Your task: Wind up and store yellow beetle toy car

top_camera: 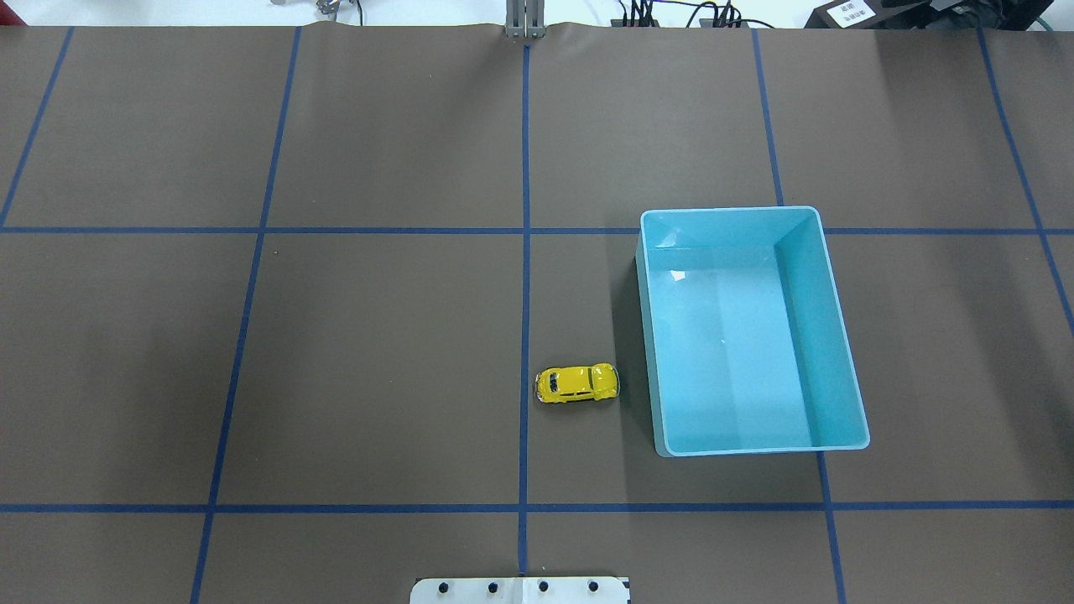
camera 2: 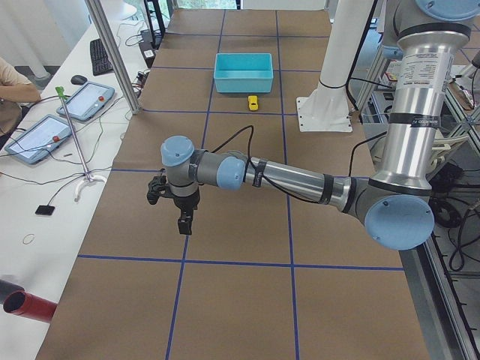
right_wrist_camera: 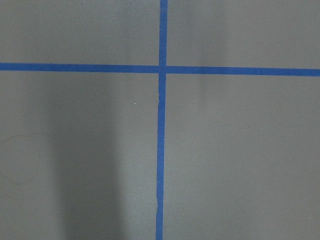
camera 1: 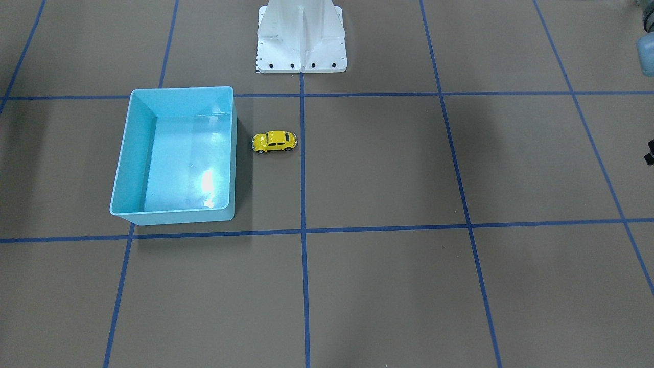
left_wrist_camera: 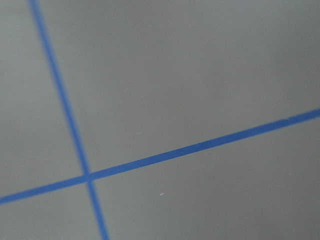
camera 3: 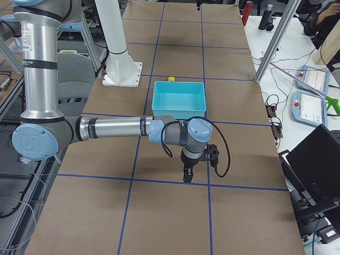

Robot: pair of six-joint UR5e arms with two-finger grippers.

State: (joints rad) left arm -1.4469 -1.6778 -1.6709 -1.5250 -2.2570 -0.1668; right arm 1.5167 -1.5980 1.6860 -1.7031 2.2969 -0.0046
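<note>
Tiny glossy yellow Beetle toy car [top_camera: 577,383]: rounded shell, dark windows, little black wheels, bright highlights on the roof. Standing on its wheels on the brown table [top_camera: 377,352], outside the light-blue bin [top_camera: 818,335], just beside its long wall but not touching, one end aimed at that wall. Other end near a blue tape line [top_camera: 524,294]. Any badge or lettering on it way too small to make out. White label [top_camera: 843,10] past the table's far edge, print unreadable too. Left gripper [camera 2: 184,221] and right gripper [camera 3: 187,172] hanging over the table, well apart from the car, caught only by the side cameras, both wide open and gripping nothing.
</note>
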